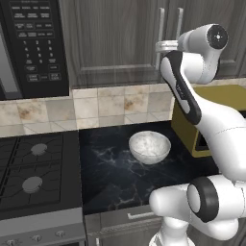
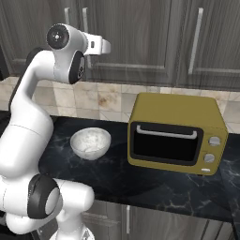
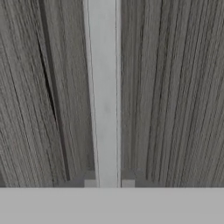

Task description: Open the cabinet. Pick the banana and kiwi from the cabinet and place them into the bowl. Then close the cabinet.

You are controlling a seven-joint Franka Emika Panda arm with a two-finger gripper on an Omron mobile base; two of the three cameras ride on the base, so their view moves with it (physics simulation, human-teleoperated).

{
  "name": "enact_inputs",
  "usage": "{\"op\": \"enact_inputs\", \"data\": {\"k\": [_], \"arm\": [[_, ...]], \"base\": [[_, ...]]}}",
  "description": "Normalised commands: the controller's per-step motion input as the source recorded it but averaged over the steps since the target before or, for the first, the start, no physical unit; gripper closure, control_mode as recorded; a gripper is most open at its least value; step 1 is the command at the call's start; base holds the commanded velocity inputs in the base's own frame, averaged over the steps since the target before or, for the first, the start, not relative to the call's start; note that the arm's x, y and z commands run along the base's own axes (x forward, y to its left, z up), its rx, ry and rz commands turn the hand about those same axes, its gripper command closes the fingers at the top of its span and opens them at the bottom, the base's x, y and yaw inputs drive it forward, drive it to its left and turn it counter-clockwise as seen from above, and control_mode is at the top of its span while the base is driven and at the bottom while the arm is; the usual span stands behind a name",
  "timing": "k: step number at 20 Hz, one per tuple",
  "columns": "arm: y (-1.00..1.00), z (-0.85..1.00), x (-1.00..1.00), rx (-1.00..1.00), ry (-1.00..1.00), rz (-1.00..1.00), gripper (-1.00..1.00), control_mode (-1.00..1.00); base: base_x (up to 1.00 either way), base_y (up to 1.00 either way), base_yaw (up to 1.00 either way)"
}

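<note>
Straight ahead of the end effector in the hand view, one silver handle runs lengthwise between its fingertips, which look clamped on it. Below and nearer the base in the left base view sits one bowl on the surface; the cabinet stays closed, two handles visible. From the right base view, one yellow oven stands to the bowl's right.
</note>
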Motion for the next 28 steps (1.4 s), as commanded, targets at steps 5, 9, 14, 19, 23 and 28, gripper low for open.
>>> {"op": "enact_inputs", "data": {"k": [5,9,14,19,23,28], "arm": [[0.0,0.0,-0.03,0.0,0.0,0.0,1.0,-1.0],[0.0,0.0,-0.26,0.0,0.0,0.0,1.0,-1.0],[0.0,0.0,-0.5,0.0,0.0,0.0,1.0,-1.0],[0.0,0.0,-0.44,0.0,0.0,0.0,1.0,-1.0],[0.0,0.0,-0.47,0.0,0.0,0.0,1.0,-1.0],[0.0,0.0,-0.51,0.0,0.0,0.0,1.0,-1.0]], "base": [[0.0,0.0,0.0],[0.0,0.0,0.0],[0.0,0.0,0.0],[0.0,0.0,0.0],[0.0,0.0,0.0],[0.0,0.0,0.0]]}}
